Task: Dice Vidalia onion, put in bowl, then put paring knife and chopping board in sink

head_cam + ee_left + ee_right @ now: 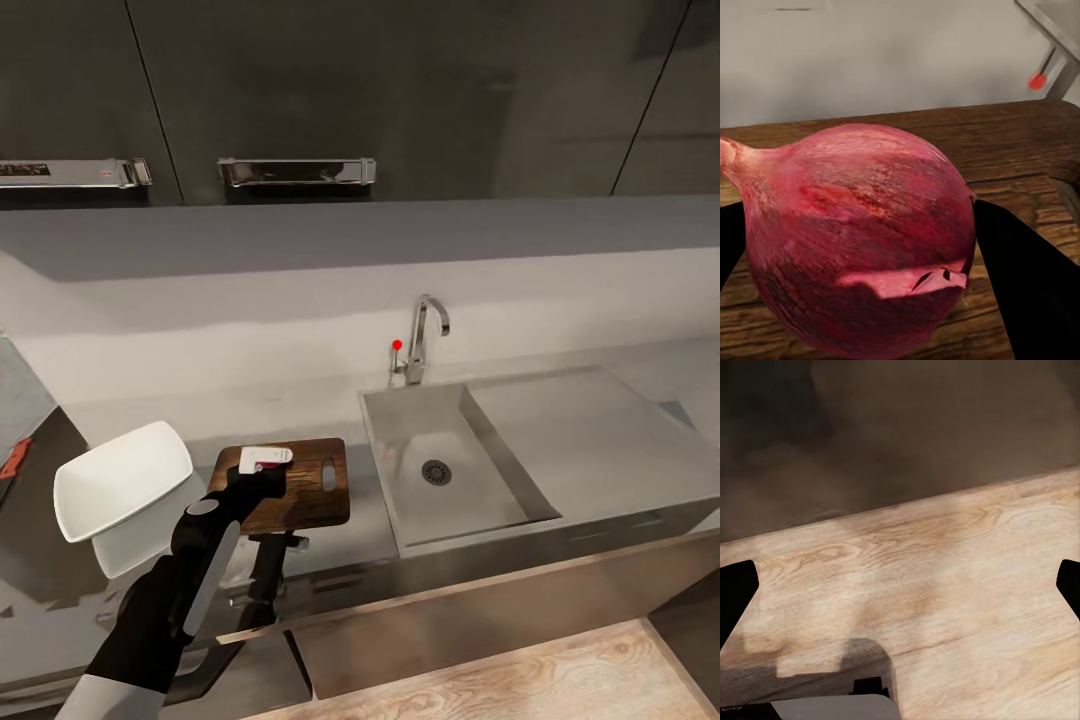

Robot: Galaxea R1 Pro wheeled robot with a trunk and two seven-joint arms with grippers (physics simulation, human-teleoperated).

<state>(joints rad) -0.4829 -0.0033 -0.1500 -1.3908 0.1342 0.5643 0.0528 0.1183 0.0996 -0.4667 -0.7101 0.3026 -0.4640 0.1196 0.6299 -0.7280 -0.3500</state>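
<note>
Left wrist view: left gripper point(862, 247) clamped on the onion point(859, 240), board point(1020, 157) right underneath; right gripper point(900, 585) spread apart.

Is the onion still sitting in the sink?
Out. The sink basin is empty; the left gripper holds the onion over the chopping board.

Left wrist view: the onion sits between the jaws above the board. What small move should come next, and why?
Probably lower the left gripper slightly and open it, setting the Vidalia onion on the chopping board. The jaws flank the onion over the wood grain, and the sink basin is already without it, so release looks like the step left before cutting.
</note>
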